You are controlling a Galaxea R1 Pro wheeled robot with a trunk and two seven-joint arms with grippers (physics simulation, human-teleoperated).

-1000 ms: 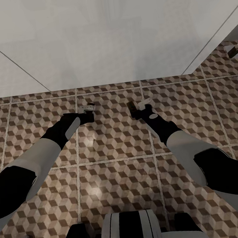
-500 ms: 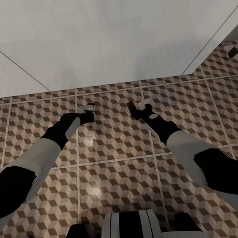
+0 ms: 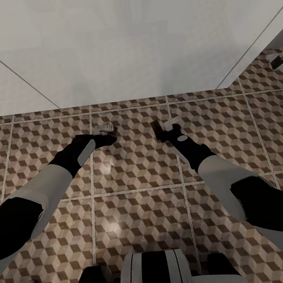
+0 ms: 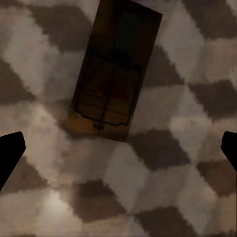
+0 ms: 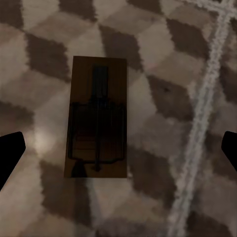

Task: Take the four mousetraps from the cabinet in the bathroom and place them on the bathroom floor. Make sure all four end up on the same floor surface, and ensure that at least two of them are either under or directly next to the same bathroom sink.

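Cube-patterned bathroom floor (image 3: 140,211) carries two mousetraps lying flat: one (image 4: 116,71) under the gaping left tool (image 4: 118,153), another (image 5: 97,118) under the gaping right tool (image 5: 118,153).

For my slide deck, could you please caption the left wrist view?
Mousetrap lying flat on the cube-patterned bathroom floor, between the left gripper's wide-spread fingers.

Mousetrap (image 5: 97,117) flat on bathroom floor (image 5: 163,59)
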